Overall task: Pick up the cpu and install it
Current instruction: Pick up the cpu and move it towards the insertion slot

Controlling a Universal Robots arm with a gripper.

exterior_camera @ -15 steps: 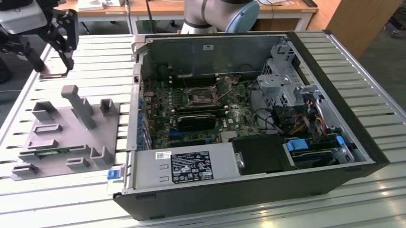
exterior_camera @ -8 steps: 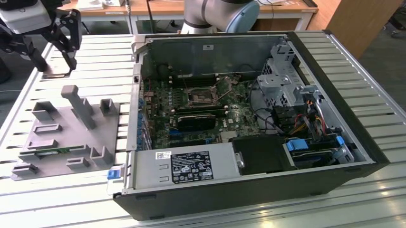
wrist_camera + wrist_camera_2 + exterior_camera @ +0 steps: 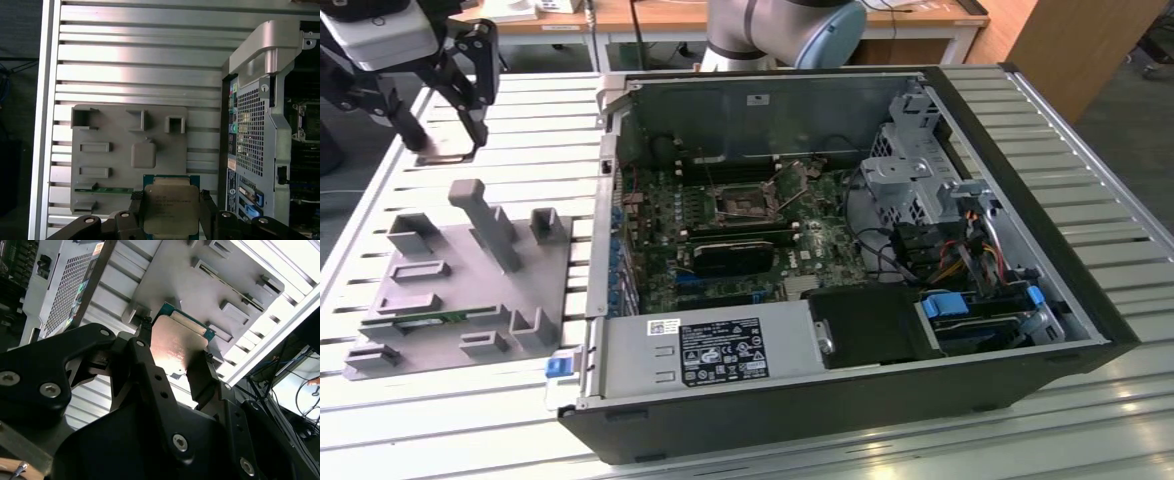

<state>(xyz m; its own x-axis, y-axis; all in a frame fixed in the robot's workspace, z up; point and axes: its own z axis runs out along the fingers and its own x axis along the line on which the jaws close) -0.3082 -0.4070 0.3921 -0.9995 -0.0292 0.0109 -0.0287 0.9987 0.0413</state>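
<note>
End effector (image 3: 172,200) is seen pressed onto the cpu (image 3: 170,212), which is pinched by two opposite edges, probably so that its metal top and contact side are left untouched. The chip is carried flat, above the grey holder tray (image 3: 125,145) on the slatted table (image 3: 150,65). A green memory stick (image 3: 102,190) is left in its tray slot. The computer case (image 3: 854,250) is laid open on its side, so the board's socket (image 3: 744,203), well apart from the chip, faces upward.
</note>
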